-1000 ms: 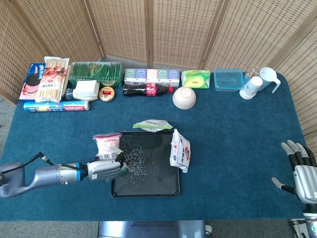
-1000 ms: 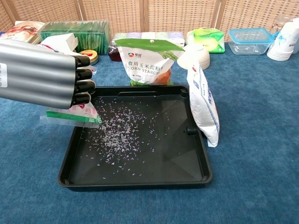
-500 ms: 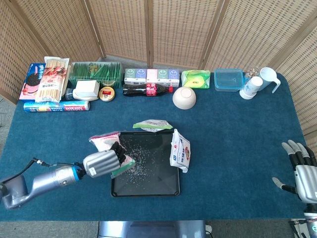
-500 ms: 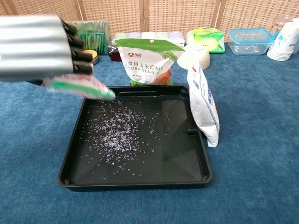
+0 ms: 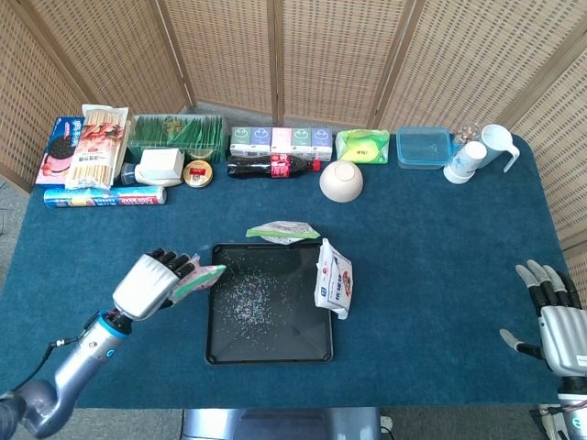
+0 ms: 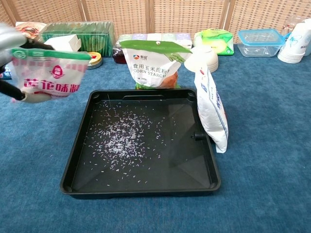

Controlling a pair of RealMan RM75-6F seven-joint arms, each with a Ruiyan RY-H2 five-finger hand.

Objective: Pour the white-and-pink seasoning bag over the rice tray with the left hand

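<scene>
The white-and-pink seasoning bag (image 6: pixel 48 73) hangs upright in the left hand (image 5: pixel 151 282), just outside the rice tray (image 5: pixel 268 350) to that hand's right. It looks light, soft and crinkly; grip its sides. The right hand (image 5: pixel 555 316) idles, fingers spread, holding nothing.

Left hand (image 6: pixel 8 63) holds seasoning bag (image 6: pixel 48 73) upright, left of tray (image 6: pixel 77 145); rice (image 6: pixel 121 136) scattered in tray.
</scene>
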